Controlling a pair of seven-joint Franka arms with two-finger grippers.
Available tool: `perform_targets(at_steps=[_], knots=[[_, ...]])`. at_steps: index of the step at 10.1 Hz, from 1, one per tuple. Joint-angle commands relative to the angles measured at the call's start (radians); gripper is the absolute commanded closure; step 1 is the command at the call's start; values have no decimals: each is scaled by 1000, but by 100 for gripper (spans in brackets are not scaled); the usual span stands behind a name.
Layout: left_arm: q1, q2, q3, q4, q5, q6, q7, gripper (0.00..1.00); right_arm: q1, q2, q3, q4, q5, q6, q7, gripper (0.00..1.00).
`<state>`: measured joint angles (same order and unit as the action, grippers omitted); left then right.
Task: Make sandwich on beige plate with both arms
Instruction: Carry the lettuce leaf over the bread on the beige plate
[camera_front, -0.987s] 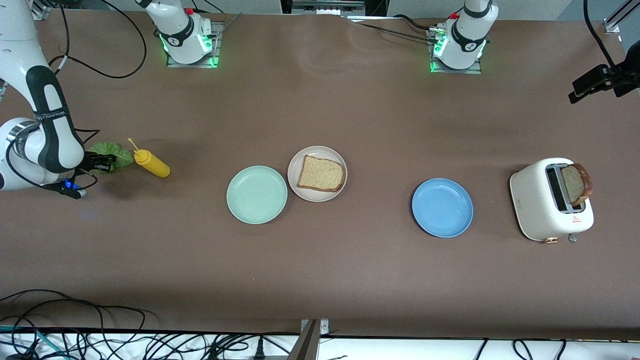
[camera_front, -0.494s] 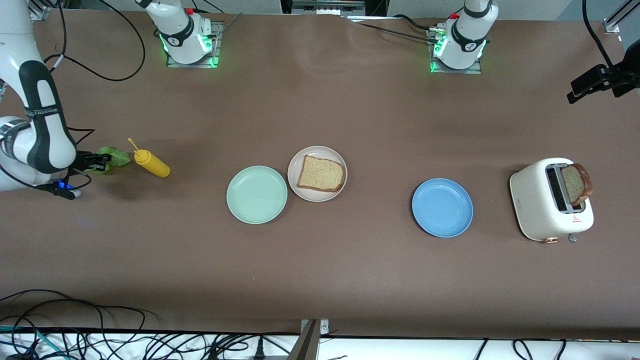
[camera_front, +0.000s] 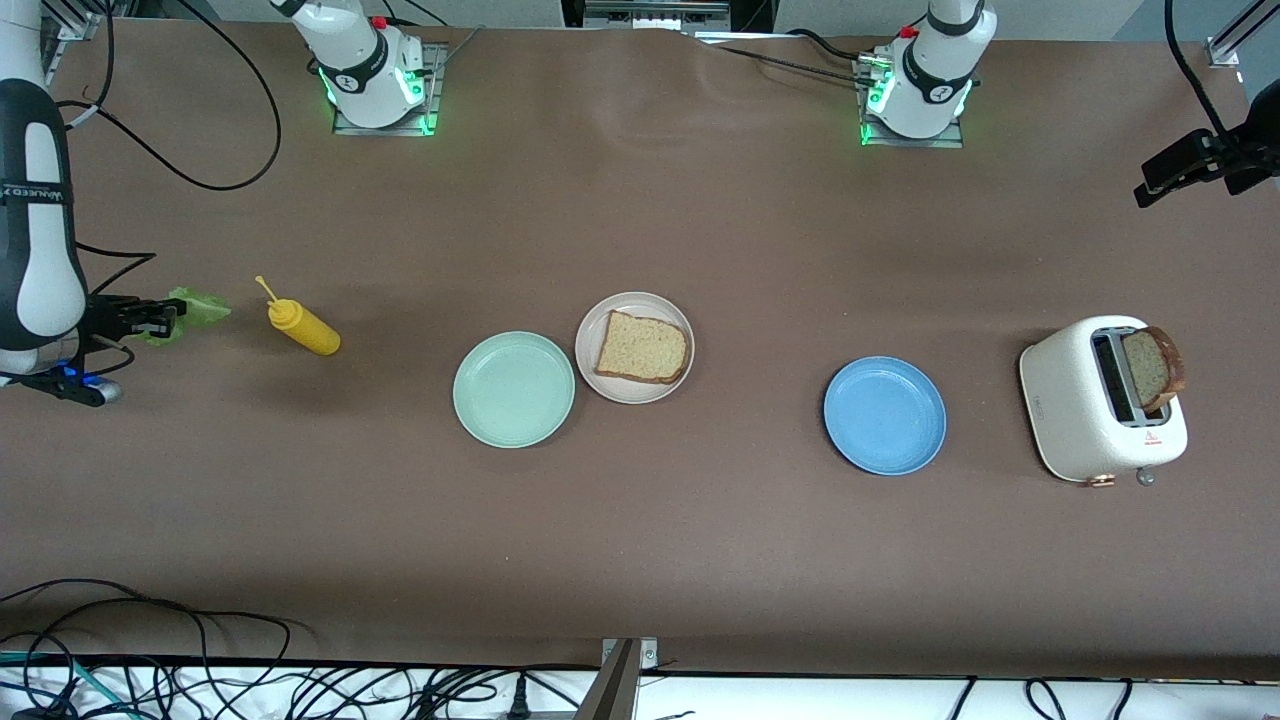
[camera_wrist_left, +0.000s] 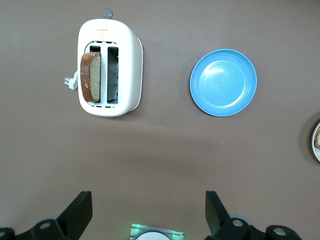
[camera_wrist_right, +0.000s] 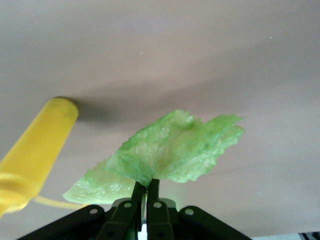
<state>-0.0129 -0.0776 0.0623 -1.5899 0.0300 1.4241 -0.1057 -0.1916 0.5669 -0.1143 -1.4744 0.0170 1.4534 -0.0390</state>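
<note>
One tan bread slice (camera_front: 643, 347) lies on the beige plate (camera_front: 630, 392) in the middle of the table. A second slice (camera_front: 1152, 368) stands in the white toaster (camera_front: 1085, 420) at the left arm's end, and it also shows in the left wrist view (camera_wrist_left: 90, 76). My right gripper (camera_front: 165, 318) is shut on the edge of the green lettuce leaf (camera_front: 200, 303) and holds it above the table beside the yellow bottle (camera_front: 305, 328). The right wrist view shows the gripper (camera_wrist_right: 146, 184) pinching the leaf (camera_wrist_right: 170, 150). My left gripper (camera_wrist_left: 147, 200) is open and empty, high over the table, and waits.
A mint-green plate (camera_front: 513, 389) touches the beige plate on the side toward the right arm's end. A blue plate (camera_front: 885, 415) lies between the beige plate and the toaster. The yellow squeeze bottle (camera_wrist_right: 35, 150) stands upright. Cables run along the table's near edge.
My right gripper has moved with the lettuce away from the yellow bottle, toward the right arm's end of the table. The left arm has not moved.
</note>
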Motion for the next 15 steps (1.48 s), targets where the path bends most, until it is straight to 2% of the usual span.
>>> perform_targets(at_steps=[1,3,5,7,9,13,15], knots=[[8,16,-1,34,-19,-17,17,0,58,8,18,129,-6,-141,-5,100],[14,18,4,34,-19,-17,18,0,135,5,30,233,3,-229,8,100],[17,18,2,34,-21,-17,17,0,173,-21,94,261,4,-229,13,100],[14,18,1,34,-21,-17,17,0,201,-33,226,304,3,-216,59,100],[21,16,1,34,-21,-17,17,0,274,-33,352,307,-11,-94,89,100],[21,18,2,34,-21,-17,17,0,550,23,352,309,-17,184,116,100],[21,18,2,34,-21,-17,17,0,642,88,352,312,-74,345,111,100]])
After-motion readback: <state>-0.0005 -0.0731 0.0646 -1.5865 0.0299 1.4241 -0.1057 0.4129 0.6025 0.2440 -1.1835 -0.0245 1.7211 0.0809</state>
